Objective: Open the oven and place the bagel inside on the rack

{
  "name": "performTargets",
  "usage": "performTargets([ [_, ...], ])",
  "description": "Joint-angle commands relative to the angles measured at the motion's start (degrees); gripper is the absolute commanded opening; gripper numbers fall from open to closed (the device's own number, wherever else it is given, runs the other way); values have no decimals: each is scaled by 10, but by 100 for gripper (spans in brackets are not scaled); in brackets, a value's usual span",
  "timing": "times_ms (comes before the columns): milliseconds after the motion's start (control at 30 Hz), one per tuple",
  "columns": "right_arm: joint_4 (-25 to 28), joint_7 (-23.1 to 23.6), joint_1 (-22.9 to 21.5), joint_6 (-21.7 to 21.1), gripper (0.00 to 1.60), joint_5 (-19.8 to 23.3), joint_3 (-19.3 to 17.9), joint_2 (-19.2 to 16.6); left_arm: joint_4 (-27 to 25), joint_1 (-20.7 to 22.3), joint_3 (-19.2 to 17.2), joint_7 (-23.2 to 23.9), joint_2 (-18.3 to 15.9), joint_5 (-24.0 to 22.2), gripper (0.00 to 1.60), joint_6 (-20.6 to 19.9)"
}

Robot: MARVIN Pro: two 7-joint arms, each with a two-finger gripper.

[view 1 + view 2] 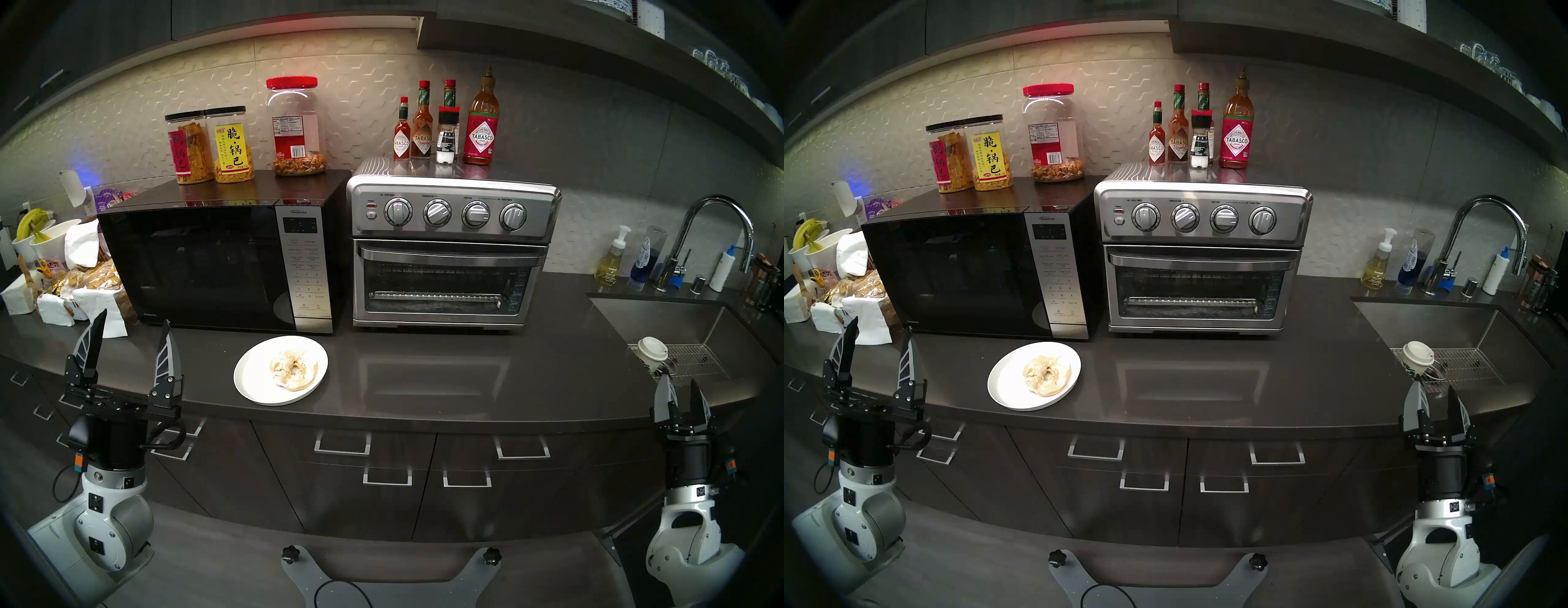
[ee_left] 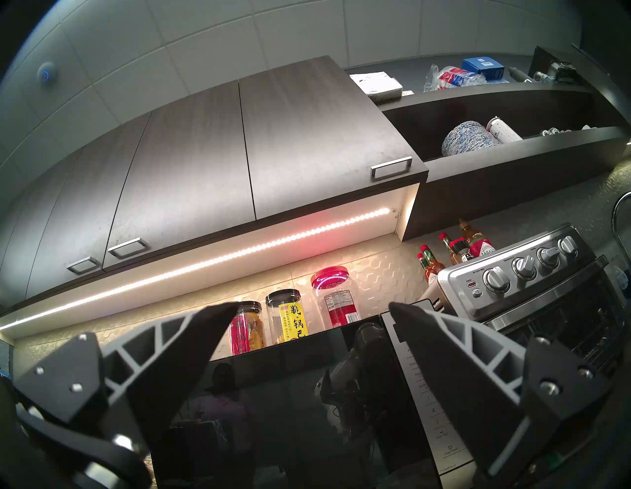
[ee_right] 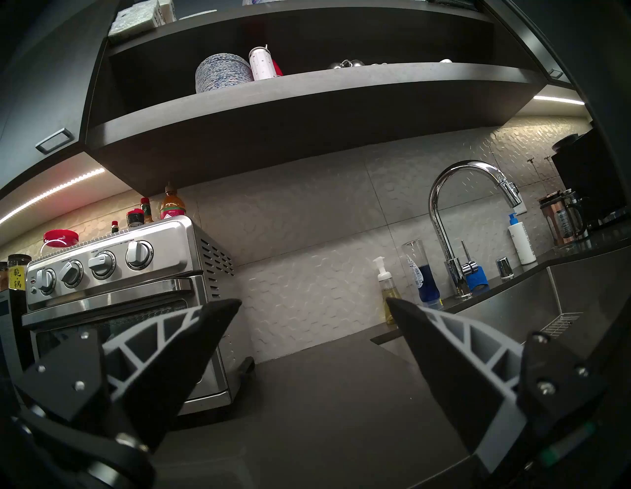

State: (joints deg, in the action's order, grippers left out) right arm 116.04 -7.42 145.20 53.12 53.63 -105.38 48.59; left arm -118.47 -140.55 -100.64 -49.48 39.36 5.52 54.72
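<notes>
- Both our tools, left tool and right tool, hang spread and empty before the worktop.
- The bagel lies on a white plate; the toaster oven is shut.
- We should hook the bar handle from above and swing the door down.
- The rack shows dimly through glass.

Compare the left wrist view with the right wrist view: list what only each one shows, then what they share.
Only the left wrist view: the open left gripper.
Only the right wrist view: the sink, yellow soap bottle, French press and the open right gripper.
Both: the microwave, closed upper cabinet doors, faucet, oven, door shut, sauce bottles on top, red-lidded jar, and stacked plates on the shelf. Neither shows the bagel.
</notes>
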Motion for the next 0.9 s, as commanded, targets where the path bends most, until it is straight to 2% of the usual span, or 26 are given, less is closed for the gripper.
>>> performTargets([
  [0,10,-5,3,-8,160,4,-1,-1,-4,1,-3,0,0,0,160,0],
  [33,2,17,-1,10,160,-1,4,-7,-4,1,-3,0,0,0,160,0],
  [233,20,21,1,19,160,-26,6,10,-4,1,-3,0,0,0,160,0],
  [433,64,38,36,19,160,-42,-7,33,-4,1,-3,0,0,0,160,0],
  [567,79,35,38,19,160,-58,-1,39,-4,1,-3,-1,0,0,160,0],
  [667,90,30,14,19,160,-96,21,52,-4,1,-3,-1,0,0,160,0],
  [833,103,22,-13,2,160,-127,47,54,-4,1,-3,-1,0,0,160,0],
  [867,105,16,-32,-11,160,-144,62,58,-4,1,-3,-1,0,0,160,0],
])
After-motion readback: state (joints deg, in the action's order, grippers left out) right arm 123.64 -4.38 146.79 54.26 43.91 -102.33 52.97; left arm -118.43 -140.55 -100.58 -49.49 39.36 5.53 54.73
